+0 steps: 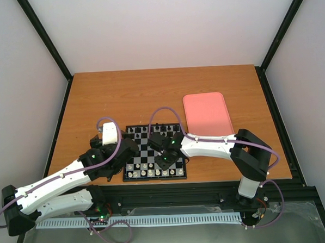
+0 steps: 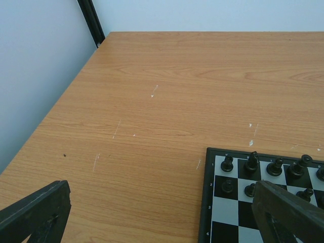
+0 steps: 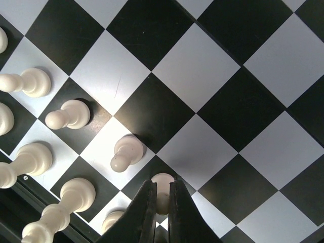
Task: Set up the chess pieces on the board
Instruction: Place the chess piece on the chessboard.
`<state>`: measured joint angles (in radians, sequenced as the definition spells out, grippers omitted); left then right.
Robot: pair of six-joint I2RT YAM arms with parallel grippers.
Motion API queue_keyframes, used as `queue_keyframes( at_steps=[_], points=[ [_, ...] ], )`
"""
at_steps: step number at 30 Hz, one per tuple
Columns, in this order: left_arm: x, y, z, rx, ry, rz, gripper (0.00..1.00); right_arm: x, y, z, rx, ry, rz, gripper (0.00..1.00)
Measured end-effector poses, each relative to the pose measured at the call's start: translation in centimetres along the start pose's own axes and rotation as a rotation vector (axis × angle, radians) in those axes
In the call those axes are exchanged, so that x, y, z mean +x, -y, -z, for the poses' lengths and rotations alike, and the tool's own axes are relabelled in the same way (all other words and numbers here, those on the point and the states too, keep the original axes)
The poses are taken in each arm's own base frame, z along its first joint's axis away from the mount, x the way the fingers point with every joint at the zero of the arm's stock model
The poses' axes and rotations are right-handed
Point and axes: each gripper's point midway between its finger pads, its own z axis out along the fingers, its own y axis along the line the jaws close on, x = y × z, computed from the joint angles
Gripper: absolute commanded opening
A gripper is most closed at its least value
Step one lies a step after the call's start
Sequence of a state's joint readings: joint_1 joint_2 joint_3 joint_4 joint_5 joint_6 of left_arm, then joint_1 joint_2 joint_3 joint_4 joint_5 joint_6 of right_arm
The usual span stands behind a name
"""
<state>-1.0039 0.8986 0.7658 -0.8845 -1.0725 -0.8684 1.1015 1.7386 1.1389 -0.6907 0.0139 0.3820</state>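
So the left gripper [image 2: 159,212] hangs wide open, nothing in it, by the left edge of the board [image 2: 225,207], probably parked there to keep clear (black pieces [image 2: 251,161] line the far rows). Over the board's near side, the right gripper [image 3: 163,188] is pinched shut on a cream pawn [image 3: 163,180], gripped by the head so it sets down upright beside the other white pieces [image 3: 71,114]. The pink tray [image 1: 207,113] sits off right.
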Motion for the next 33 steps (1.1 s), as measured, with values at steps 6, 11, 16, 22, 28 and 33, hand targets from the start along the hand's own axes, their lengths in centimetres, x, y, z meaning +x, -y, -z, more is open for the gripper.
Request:
queue_keyframes(
  at_steps=[6, 11, 16, 22, 28, 33],
  points=[
    [0.0, 0.0, 0.0, 0.0, 0.0, 0.0, 1.0, -0.12, -0.07, 0.08, -0.001, 0.003, 0.001, 0.06],
    [0.01, 0.0, 0.0, 0.0, 0.0, 0.0, 1.0, -0.11, -0.14, 0.09, -0.005, 0.002, 0.004, 0.08],
    [0.01, 0.0, 0.0, 0.0, 0.0, 0.0, 1.0, -0.05, -0.3, 0.1, -0.007, 0.001, 0.009, 0.08],
    [0.06, 0.06, -0.05, -0.002, -0.001, -0.004, 1.0, 0.11, -0.59, 0.11, -0.008, -0.001, 0.017, 0.08],
    [0.13, 0.12, -0.1, -0.004, -0.003, -0.009, 1.0, 0.34, -0.45, 0.11, 0.001, -0.009, 0.019, 0.09],
    [0.13, 0.12, -0.1, -0.004, -0.003, -0.009, 1.0, 0.44, -0.3, 0.11, 0.01, -0.012, 0.02, 0.1]
  ],
)
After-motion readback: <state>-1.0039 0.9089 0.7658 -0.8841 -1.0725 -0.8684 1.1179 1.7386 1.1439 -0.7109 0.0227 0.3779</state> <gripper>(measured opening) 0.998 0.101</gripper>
